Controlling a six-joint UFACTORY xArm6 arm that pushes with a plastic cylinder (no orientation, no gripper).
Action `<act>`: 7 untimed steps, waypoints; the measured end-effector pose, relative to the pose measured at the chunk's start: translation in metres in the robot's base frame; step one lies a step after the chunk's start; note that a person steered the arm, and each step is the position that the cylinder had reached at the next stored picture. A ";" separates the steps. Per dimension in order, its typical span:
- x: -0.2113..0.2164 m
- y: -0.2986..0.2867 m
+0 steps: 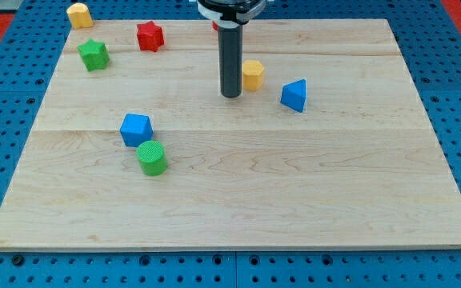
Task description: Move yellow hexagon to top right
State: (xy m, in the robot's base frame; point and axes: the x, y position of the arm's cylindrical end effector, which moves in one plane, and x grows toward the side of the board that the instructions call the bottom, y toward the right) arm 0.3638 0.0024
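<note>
The yellow hexagon sits on the wooden board a little above the middle. My tip is just to the hexagon's left and slightly below it, close to its side; I cannot tell whether it touches. The dark rod rises from the tip to the view's top. A blue triangular block lies to the hexagon's lower right.
A second yellow block sits at the board's top left corner. A red star-like block and a green star-like block lie at the upper left. A blue cube and a green cylinder lie at the left middle.
</note>
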 end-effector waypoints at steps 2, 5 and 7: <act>-0.025 0.026; -0.096 0.051; -0.096 0.123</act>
State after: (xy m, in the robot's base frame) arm 0.2682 0.1250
